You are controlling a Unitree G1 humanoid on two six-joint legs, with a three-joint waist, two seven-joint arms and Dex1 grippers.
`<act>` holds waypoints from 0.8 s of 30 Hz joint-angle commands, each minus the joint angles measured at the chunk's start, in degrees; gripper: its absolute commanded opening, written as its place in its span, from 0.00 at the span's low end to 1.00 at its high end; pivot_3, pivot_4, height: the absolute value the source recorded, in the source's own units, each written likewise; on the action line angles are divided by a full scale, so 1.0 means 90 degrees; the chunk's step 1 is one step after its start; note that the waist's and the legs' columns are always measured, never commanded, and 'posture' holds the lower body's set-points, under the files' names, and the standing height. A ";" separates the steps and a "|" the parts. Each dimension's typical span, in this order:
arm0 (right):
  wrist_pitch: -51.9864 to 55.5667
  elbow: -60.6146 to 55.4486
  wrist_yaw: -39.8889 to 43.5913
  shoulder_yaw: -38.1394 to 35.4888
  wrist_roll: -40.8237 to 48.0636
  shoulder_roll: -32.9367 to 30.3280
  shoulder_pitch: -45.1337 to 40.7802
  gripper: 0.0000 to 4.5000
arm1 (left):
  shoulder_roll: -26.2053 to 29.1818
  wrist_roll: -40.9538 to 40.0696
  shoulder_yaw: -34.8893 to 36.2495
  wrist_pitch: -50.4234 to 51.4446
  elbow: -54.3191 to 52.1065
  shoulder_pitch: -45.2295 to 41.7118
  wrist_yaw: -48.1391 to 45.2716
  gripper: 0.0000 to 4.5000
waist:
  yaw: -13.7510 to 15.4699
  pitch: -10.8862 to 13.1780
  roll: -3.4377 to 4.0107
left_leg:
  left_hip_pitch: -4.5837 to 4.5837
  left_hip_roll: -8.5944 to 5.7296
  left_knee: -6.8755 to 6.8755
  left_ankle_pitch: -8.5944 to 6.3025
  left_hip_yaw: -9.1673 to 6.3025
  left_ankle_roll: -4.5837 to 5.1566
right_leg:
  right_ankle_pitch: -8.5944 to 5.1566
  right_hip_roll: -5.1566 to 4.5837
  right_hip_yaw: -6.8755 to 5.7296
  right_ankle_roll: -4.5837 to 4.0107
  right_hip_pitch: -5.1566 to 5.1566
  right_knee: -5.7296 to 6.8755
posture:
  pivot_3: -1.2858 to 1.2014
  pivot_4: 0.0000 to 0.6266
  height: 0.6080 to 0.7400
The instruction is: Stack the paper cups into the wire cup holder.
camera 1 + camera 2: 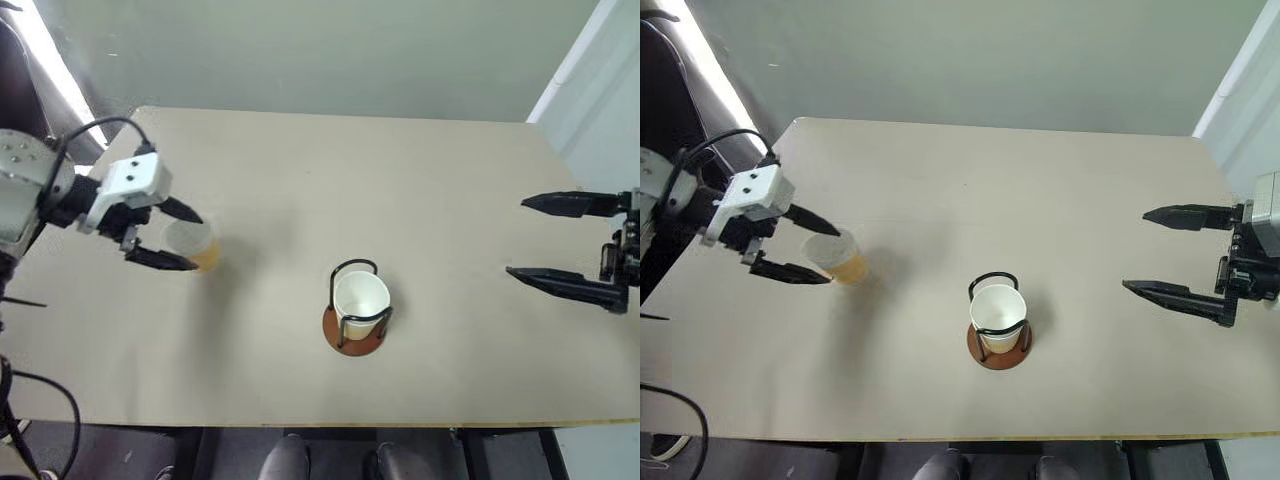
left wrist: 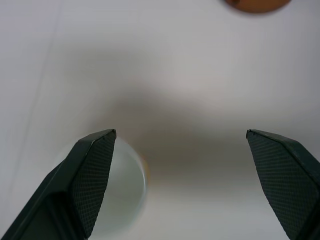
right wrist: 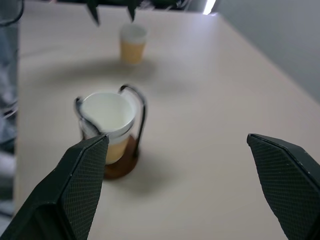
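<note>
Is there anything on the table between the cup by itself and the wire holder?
No. Between the lone paper cup and the wire cup holder, the right eye view shows bare table.

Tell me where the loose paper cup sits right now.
In the head views the loose paper cup stands upright on the table's left side, between the open left gripper's fingertips, well left of the wire cup holder.
</note>
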 commanded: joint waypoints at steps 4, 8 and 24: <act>-0.0836 0.0232 0.0399 0.0251 -0.1318 -0.0348 0.0473 1.00 | 0.0021 0.0698 0.0422 -0.0377 0.0442 0.0125 -0.0213 0.99 | 0.0012 0.0000 0.0000 | 0.0000 0.0000 0.0002 -0.0005 -0.0001 0.0009 | 0.0000 -0.0011 0.0000 0.0000 0.0002 0.0002 | 0.52 0.24 1.00; -0.0884 0.0258 0.0403 0.0407 -0.1267 -0.0295 0.0263 1.00 | -0.0266 0.1101 0.0556 -0.0498 0.0654 0.0096 -0.0213 0.99 | 0.0009 0.0000 0.0000 | 0.0003 0.0000 0.0005 -0.0009 -0.0001 0.0016 | 0.0001 -0.0010 0.0000 -0.0001 0.0002 0.0011 | 0.52 0.24 1.00; -0.0721 0.0075 0.0402 0.0178 -0.1265 -0.0241 0.0336 1.00 | -0.1453 0.2382 0.1043 -0.0700 0.1137 0.0014 -0.0176 0.63 | 0.0007 0.0000 -0.0001 | -0.0002 0.0000 0.0010 -0.0008 0.0002 0.0014 | 0.0003 -0.0009 0.0000 0.0003 0.0002 0.0004 | 0.52 0.24 1.00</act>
